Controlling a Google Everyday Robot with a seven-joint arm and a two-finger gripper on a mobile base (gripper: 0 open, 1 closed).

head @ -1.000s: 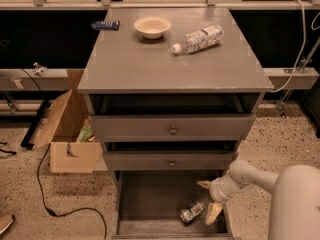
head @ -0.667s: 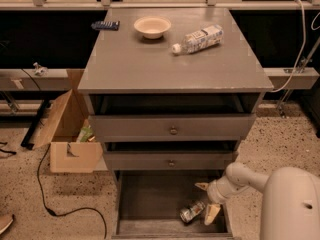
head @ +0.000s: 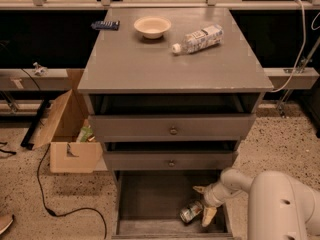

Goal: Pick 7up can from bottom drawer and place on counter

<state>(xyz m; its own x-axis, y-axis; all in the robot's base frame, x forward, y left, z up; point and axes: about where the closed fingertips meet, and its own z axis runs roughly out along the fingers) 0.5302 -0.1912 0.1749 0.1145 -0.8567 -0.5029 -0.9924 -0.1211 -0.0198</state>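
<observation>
The pincer (head: 201, 206) is sitting spread wide in the bottom drawer (head: 150, 199), near right, just beside the 7up can (head: 190, 212). Grasping, lifting and placing on the table (head: 165, 59) are pending.

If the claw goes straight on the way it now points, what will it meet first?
Most likely the 7up can, lying in the bottom drawer just ahead of the open claw. Depth is unclear, so the claw may be slightly above it.
</observation>
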